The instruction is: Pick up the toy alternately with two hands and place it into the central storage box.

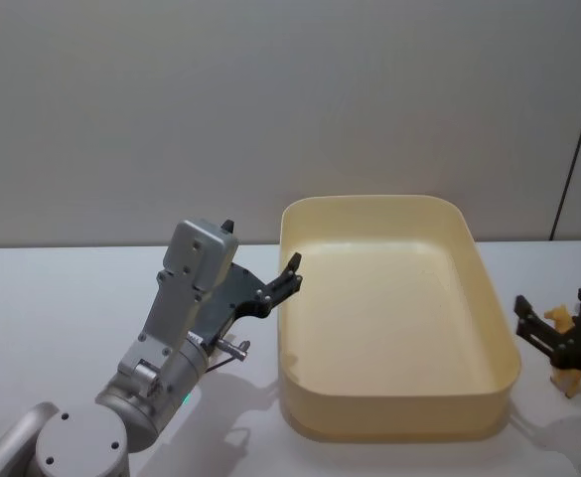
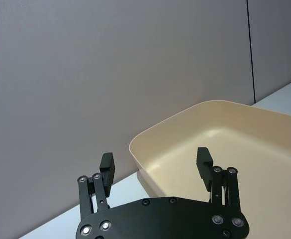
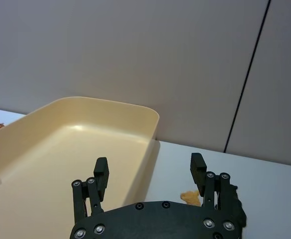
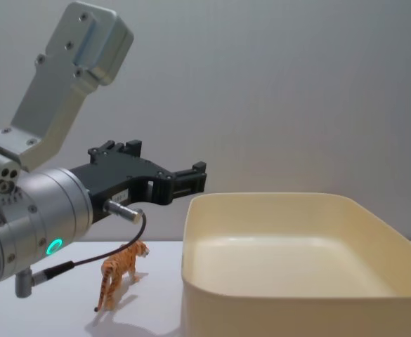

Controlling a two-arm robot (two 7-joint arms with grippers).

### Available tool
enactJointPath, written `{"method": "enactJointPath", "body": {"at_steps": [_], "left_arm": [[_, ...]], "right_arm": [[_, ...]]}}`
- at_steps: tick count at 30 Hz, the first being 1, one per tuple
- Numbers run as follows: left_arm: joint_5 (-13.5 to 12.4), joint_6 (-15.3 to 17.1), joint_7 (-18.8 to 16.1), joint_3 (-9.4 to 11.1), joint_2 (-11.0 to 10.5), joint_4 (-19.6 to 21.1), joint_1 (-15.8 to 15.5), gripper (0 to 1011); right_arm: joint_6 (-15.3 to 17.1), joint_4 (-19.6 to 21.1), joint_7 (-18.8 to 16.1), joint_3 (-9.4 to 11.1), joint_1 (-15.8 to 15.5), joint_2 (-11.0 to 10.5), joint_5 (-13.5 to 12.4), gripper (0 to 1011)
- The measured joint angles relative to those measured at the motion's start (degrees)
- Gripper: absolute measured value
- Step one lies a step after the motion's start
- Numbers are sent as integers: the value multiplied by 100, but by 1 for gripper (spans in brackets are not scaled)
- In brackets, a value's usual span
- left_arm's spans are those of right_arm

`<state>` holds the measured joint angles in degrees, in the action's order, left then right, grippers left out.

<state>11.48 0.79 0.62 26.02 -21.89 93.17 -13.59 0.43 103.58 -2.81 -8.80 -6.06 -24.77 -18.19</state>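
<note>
I see an orange striped plastic tiger (image 4: 121, 272) standing upright on the white table (image 1: 52, 298), near the left wall of the large cream-coloured plastic storage box (image 1: 399, 417) and under my left arm. A second, small yellow-orange toy animal (image 1: 568, 378) stands on the table to the right of the box, near its front right corner; I cannot tell what kind it is. The black two-fingered left gripper (image 2: 155, 160) hangs above the table at the box's left side, pointing toward the far left corner of the rim, its jaws spread wide with nothing between them. The black two-fingered right gripper (image 3: 149, 164) hovers over the yellow-orange toy at the right edge of my head view, jaws also wide apart and gripping nothing; the toy shows below them on the table. The thick silver-grey left arm (image 4: 29, 210) carries a glowing green ring light (image 4: 53, 247), and a thin black cable (image 4: 86, 261) loops down from it above the tiger. A plain grey wall (image 1: 270, 99) closes off the back.
</note>
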Motion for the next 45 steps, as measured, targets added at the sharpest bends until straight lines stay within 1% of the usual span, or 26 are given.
{"method": "enactJointPath", "body": {"at_steps": [3, 10, 15, 21, 27, 34, 38, 45], "left_arm": [[0, 0, 0, 0, 0, 0, 0, 1001], [0, 0, 0, 0, 0, 0, 0, 1001], [0, 0, 0, 0, 0, 0, 0, 1001], [0, 0, 0, 0, 0, 0, 0, 1001], [0, 0, 0, 0, 0, 0, 0, 1001], [0, 0, 0, 0, 0, 0, 0, 1001], [0, 0, 0, 0, 0, 0, 0, 1001], [0, 0, 0, 0, 0, 0, 0, 1001]], "right_arm": [[-5, 55, 121, 70, -149, -84, -7, 1001], [-7, 73, 356, 192, -355, -210, -7, 1001], [33, -8, 452, 258, -419, -249, -12, 1001], [126, -140, 460, 276, -414, -237, -28, 1001], [291, -338, 318, 236, -300, -151, -35, 1001], [503, -696, 140, 129, -40, 39, 25, 1001], [561, -824, 128, 96, 52, 110, 60, 1001], [611, -1148, 180, 26, 268, 274, 198, 1001]]}}
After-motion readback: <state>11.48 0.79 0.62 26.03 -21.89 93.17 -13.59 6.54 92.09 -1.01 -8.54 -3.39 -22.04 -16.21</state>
